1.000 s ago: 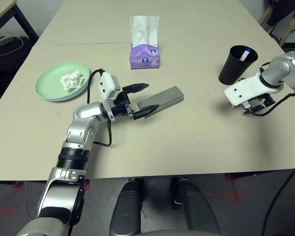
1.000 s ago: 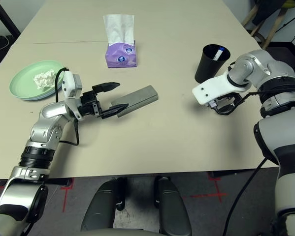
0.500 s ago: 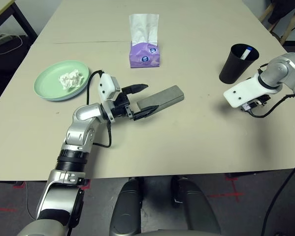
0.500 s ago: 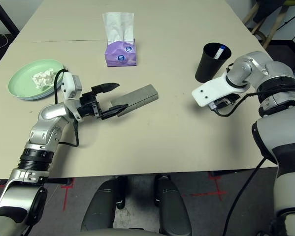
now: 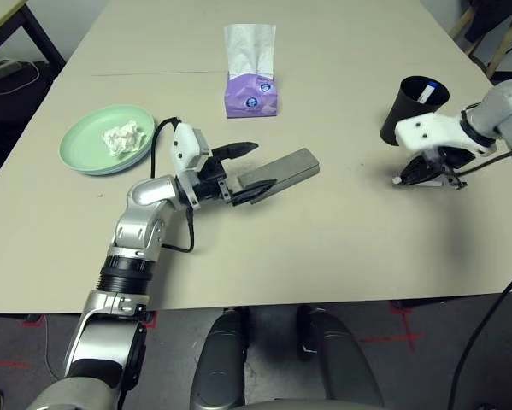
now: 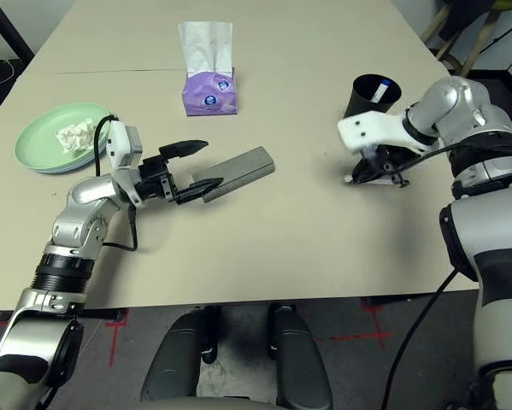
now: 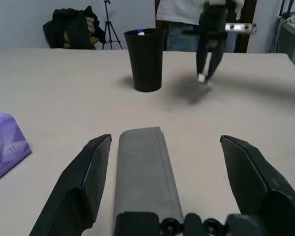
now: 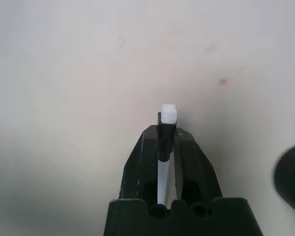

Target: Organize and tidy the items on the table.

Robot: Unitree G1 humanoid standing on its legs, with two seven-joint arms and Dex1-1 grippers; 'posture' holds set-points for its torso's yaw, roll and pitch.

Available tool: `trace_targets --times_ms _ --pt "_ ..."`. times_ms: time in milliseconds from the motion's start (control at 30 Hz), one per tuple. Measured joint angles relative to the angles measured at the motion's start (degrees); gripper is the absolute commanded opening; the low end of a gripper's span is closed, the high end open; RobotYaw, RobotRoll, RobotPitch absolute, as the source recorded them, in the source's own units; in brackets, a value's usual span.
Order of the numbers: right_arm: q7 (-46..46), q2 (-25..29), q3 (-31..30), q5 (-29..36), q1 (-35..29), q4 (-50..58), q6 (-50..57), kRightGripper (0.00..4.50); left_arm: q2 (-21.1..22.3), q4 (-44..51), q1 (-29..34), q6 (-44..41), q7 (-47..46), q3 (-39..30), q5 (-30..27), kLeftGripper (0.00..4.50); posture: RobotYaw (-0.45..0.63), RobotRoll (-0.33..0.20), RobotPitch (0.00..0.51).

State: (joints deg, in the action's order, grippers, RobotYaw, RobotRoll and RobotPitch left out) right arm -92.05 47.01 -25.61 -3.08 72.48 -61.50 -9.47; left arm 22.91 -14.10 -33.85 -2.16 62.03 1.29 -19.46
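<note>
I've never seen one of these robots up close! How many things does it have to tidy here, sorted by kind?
Plates: 2, seemingly green stacked on blue
Tissue wad: 1
Purple tissue pack: 1
Grey case: 1
Black cup: 1
White pens: 2, one in the cup, one in the right gripper
Total: 8

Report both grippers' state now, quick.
Left gripper: open, its fingers either side of the grey glasses case.
Right gripper: shut on a white marker pen.
</note>
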Motion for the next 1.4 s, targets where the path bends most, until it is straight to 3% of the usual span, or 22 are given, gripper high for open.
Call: trace_targets --times_ms 67,167,300,433,567,767,1167,1400 --pt "-0.1 1.8 1.4 7.2 -1.4 7.2 9.5 0.30 -0.1 -0.7 -0.1 0.2 0.2 0.0 0.0 4.50 0.07 0.000 0.180" --pt "1.9 1.6 11.0 15.9 -6.4 18.9 25.0 0.30 -0.3 -1.3 -1.0 0.8 0.6 0.0 0.1 4.50 0.07 0.000 0.174" --pt "13.7 -0.3 23.3 23.7 -17.1 35.0 39.3 0.30 -0.4 -2.3 -1.4 1.3 0.7 0.0 0.1 4.50 0.06 0.000 0.173" --pt "28.3 -6.4 33.6 28.3 -25.6 46.7 45.6 0.30 -0.4 -2.6 -1.4 1.6 0.7 0.0 0.1 4.50 0.05 0.000 0.172" --pt "43.0 -14.9 41.5 30.7 -30.3 56.2 44.7 0.30 -0.5 -2.7 -1.5 1.7 0.6 0.0 0.2 4.50 0.04 0.000 0.171" --pt "56.4 -20.9 45.4 31.2 -30.9 61.8 39.2 0.30 -0.6 -3.5 -1.9 1.5 -0.7 -0.1 0.4 4.50 0.03 0.000 0.169" --pt "76.4 -22.1 49.2 22.9 -26.1 53.3 18.1 0.30 -0.6 -4.9 -2.4 2.0 -0.6 0.0 0.7 4.50 0.02 0.000 0.168" --pt "84.2 -22.2 48.5 20.7 -26.3 51.7 23.7 0.30 -0.5 -5.0 -2.4 2.2 -0.3 0.0 0.8 4.50 0.03 0.000 0.166"
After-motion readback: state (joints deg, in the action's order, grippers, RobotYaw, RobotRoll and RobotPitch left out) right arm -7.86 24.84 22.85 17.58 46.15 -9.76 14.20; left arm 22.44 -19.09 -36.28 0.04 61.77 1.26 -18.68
